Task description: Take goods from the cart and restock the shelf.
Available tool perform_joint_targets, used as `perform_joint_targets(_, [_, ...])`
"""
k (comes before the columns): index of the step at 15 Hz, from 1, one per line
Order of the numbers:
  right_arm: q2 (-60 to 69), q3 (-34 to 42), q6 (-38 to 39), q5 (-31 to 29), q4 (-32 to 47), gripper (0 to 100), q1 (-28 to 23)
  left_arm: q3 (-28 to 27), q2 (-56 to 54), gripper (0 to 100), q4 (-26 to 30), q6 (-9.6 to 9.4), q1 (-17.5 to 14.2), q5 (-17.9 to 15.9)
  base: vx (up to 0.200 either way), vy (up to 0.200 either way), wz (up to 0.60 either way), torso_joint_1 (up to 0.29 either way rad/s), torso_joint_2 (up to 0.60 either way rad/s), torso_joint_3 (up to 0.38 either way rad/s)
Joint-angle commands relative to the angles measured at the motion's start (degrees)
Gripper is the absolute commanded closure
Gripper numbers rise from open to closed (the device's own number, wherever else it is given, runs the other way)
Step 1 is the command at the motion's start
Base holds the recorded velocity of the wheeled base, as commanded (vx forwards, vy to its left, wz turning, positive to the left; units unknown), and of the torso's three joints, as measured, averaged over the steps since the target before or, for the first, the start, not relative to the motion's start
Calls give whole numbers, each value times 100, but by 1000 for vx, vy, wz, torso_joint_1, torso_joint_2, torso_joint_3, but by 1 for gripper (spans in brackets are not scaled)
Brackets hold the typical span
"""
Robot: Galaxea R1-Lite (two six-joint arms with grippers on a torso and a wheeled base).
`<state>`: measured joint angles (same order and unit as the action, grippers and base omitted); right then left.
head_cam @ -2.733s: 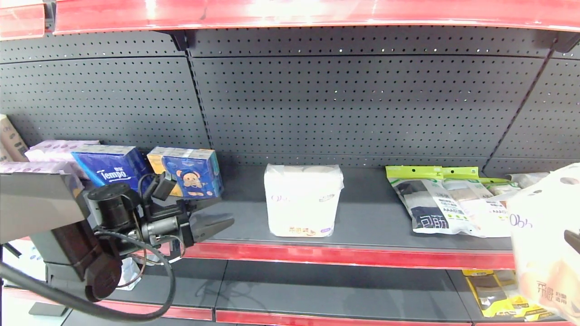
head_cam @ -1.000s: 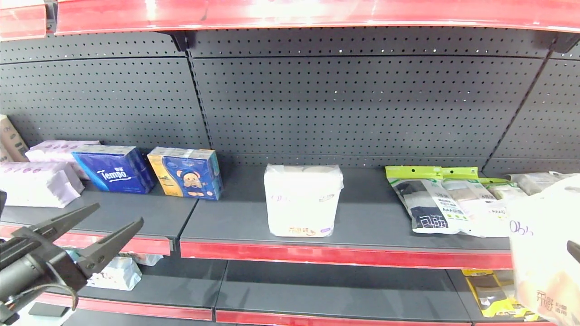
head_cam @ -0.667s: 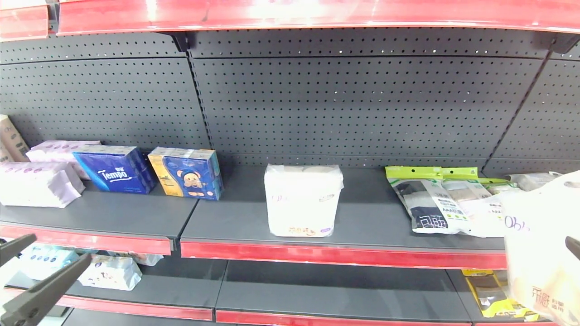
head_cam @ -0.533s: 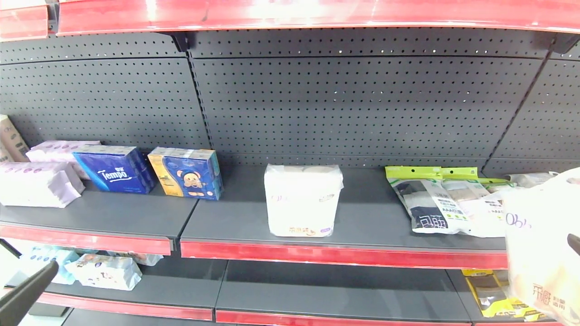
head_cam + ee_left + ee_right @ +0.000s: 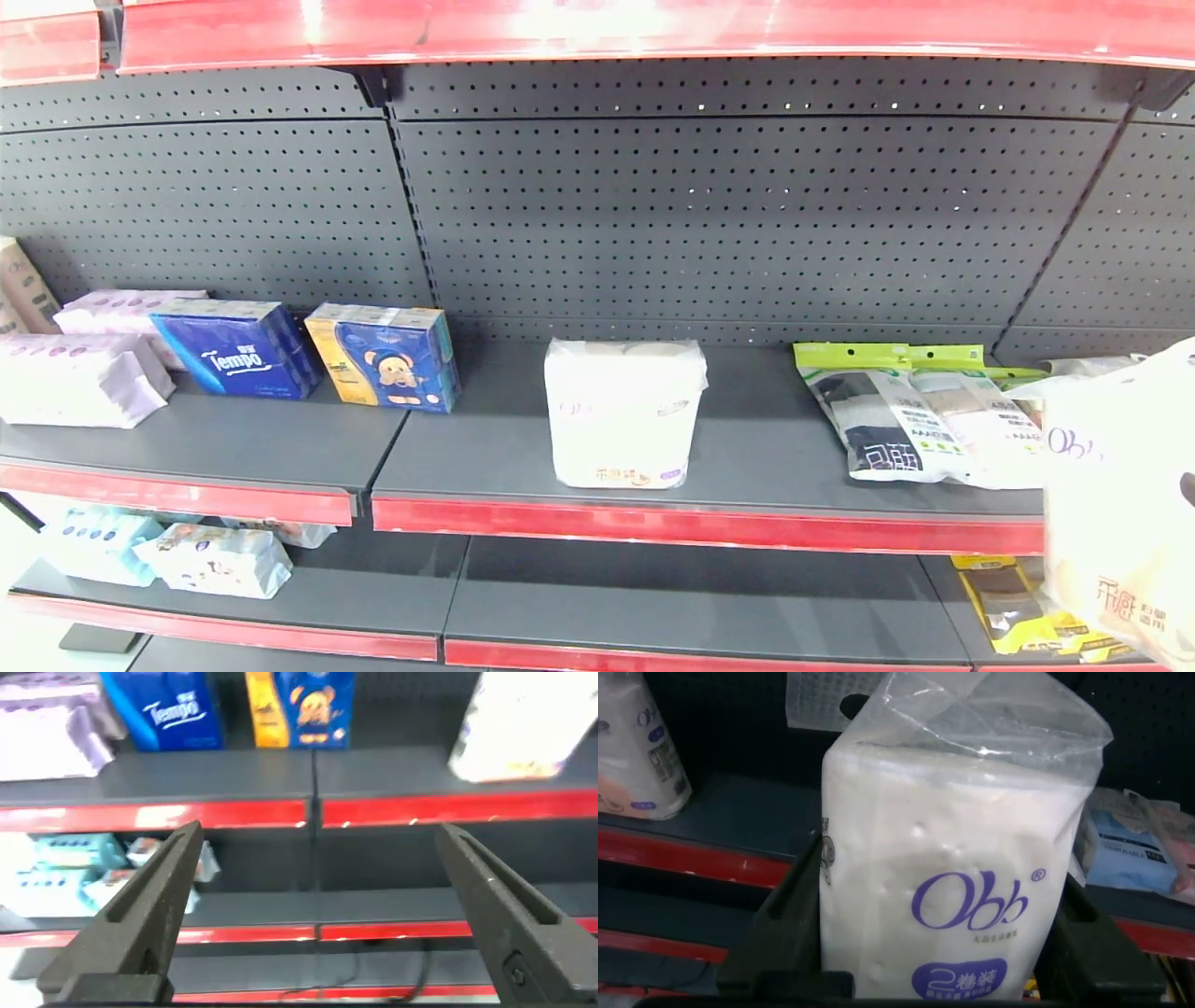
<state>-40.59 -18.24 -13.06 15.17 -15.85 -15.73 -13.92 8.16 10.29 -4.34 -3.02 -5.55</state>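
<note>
You had a shelf point(image 5: 485, 457) of dark, matt painted metal in front of you. Its back panel point(image 5: 709, 215) was perforated all over, while the red edge strip point(image 5: 700, 527) was glossy and threw back the light. The roll pack point(image 5: 943, 859) clamped in your right gripper point(image 5: 934, 943) was wrapped in clear, shiny, crinkled plastic film over soft white paper. Your left gripper point(image 5: 320, 831) had dull, dark grey, plastic-looking fingers point(image 5: 154, 905). The blue tissue pack point(image 5: 233, 347) wore a glossy wrap.

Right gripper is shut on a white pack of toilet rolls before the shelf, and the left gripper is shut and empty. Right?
No: the left gripper is open, not shut; the left wrist view shows its fingers spread wide, empty. The right gripper is shut on the white pack of toilet rolls before the shelf.
</note>
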Motion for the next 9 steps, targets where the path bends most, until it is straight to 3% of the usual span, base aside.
perform_joint_targets(1, [16,-4,22,4,-6,100,-1,434,-367,0,-282,-67,-5,150,0,0,0,0,0,0])
perform_joint_targets(2, [16,-4,31,4,-6,100,-1,575,-367,0,-449,-76,-5,212,0,0,0,0,0,0])
perform_joint_targets(4, [25,-4,110,4,-6,100,-1,1049,-367,0,-888,-58,-5,950,0,0,0,0,0,0])
perform_joint_targets(5, [25,4,119,4,-6,100,-1,1190,-367,0,-906,-58,-5,1064,0,0,0,0,0,0])
perform_joint_targets(6, [16,4,119,4,-6,100,-1,1287,-394,0,-1029,-58,3,1012,0,0,0,0,0,0])
perform_joint_targets(8, [-1,-4,128,4,-15,100,-1,1287,-666,0,-1011,-5,381,212,0,0,0,0,0,0])
perform_joint_targets(9, [16,4,189,4,-15,100,-9,1366,-736,0,-1020,12,329,-17,0,0,0,0,0,0])
